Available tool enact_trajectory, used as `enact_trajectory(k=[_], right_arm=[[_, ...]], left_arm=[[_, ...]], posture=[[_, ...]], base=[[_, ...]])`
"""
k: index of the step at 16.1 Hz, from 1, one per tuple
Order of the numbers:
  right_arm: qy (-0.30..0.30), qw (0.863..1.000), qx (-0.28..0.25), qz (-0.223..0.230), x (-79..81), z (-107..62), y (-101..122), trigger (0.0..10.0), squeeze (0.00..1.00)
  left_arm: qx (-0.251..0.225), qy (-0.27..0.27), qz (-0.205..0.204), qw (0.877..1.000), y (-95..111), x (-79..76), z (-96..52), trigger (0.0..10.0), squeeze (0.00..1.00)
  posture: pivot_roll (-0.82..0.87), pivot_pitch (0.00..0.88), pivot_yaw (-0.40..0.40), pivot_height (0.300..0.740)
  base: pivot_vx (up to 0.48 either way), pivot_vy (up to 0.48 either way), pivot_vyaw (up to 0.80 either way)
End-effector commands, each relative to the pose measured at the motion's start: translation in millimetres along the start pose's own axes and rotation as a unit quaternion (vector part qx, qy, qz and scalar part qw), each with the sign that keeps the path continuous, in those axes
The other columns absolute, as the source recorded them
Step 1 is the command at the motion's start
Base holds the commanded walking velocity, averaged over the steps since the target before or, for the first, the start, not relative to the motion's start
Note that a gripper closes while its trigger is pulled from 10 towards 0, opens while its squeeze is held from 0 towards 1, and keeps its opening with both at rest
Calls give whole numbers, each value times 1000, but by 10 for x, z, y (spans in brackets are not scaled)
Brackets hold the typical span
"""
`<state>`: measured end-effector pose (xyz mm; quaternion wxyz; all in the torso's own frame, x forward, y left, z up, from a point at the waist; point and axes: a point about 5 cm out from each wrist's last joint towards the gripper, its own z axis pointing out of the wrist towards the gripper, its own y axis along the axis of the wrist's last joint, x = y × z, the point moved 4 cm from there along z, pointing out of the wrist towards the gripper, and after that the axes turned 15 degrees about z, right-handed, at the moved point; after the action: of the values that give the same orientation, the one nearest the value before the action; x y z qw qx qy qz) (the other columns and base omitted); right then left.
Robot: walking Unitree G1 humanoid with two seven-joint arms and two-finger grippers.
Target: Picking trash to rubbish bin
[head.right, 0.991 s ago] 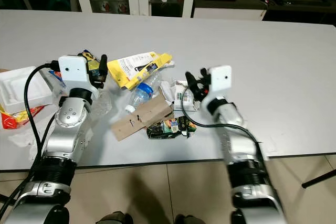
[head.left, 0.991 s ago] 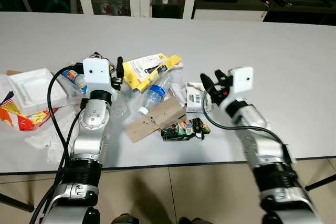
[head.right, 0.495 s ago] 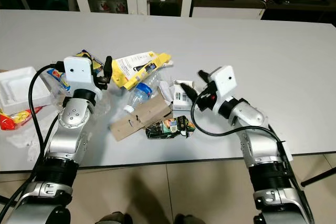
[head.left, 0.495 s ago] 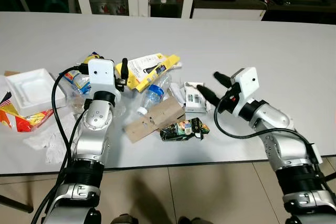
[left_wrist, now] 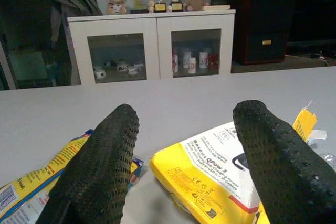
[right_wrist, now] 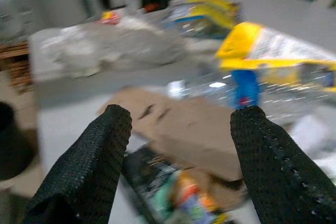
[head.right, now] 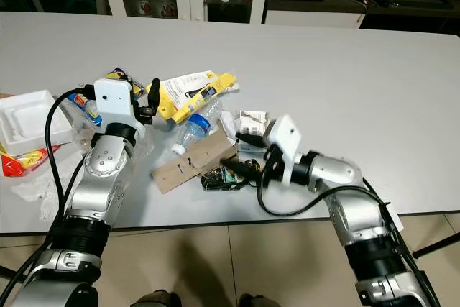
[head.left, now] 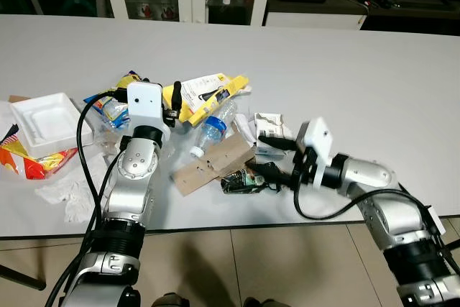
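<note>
**Room: large pale table, cabinets behind, tiled floor**

Long light-grey table (head.left: 359, 55) spans the whole width of the head views, dark edge on the near side. Behind it a white glass-door cabinet (left_wrist: 152, 45) holding cups and small figurines; plush toys and trophies on top. Dark wooden cabinet (left_wrist: 262, 19) right beside it. Beige tiled floor (head.left: 237, 264) under the table. Background dim, tabletop evenly lit.

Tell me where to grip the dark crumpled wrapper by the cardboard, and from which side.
Grip the wrapper across its bunched right end, coming in low from the robot's right. It lies flat with the cardboard against its left, and the right gripper, fingers open, already faces that free end.
</note>
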<state>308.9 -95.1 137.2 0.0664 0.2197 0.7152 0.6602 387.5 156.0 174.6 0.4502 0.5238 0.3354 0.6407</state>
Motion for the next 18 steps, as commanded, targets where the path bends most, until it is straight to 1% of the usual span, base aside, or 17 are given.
enact_trajectory(k=[1, 3, 4, 5, 7, 8, 9, 10, 11, 13, 16, 18], right_arm=[[29, 999, 15, 6, 78, -27, -42, 10000, 0], [54, 998, 31, 14, 136, -37, -89, 10000, 0], [68, 996, 64, 4, 165, -46, -197, 10000, 0], [73, 993, 88, 0, 150, -37, -296, 10000, 0], [65, 994, 84, 2, 113, -18, -293, 10000, 0], [54, 996, 68, 11, 70, 26, -248, 10000, 0], [60, 996, 62, 12, 80, 52, -220, 10000, 0], [54, 997, 62, 9, 64, 85, -219, 10000, 0], [40, 997, 60, 3, 22, 126, -232, 10000, 0], [37, 998, 54, 8, 7, 193, -238, 10000, 0], [40, 998, 54, 14, 17, 225, -267, 10000, 0], [35, 998, 53, 25, -12, 242, -312, 10000, 0]], left_arm=[[-7, -9, 3, 1000, 26, -36, -16, 10000, 0], [-7, -9, 2, 1000, 28, -35, -15, 10000, 0], [-8, -10, 2, 1000, 29, -38, -16, 10000, 0], [-7, -10, 2, 1000, 29, -41, -20, 10000, 0], [-8, -11, 1, 1000, 33, -44, -22, 10000, 0], [-8, -10, 1, 1000, 35, -39, -25, 10000, 0], [-8, -8, 1, 1000, 36, -34, -29, 10000, 0], [-8, -8, 0, 1000, 36, -36, -37, 10000, 0], [-7, -8, 0, 1000, 33, -38, -46, 10000, 0], [-6, -6, -1, 1000, 33, -39, -54, 10000, 0], [-4, -5, -1, 1000, 21, -34, -73, 10000, 0], [-1, -5, 0, 1000, 9, -27, -87, 10000, 0]], posture=[[14, 71, -85, 740], [16, 75, -87, 740], [17, 76, -89, 740], [18, 79, -91, 740], [24, 82, -96, 740], [28, 87, -100, 740], [28, 88, -101, 740], [28, 91, -103, 740], [29, 91, -105, 740], [35, 98, -109, 740], [38, 105, -111, 740], [39, 109, -111, 740]], base=[[0, 0, 0], [0, 0, 0], [0, 0, 0], [0, 0, 0], [0, 0, 0], [0, 0, 0], [0, 0, 0], [0, 0, 0], [0, 0, 0], [0, 0, 0], [0, 0, 0], [0, 0, 0]])
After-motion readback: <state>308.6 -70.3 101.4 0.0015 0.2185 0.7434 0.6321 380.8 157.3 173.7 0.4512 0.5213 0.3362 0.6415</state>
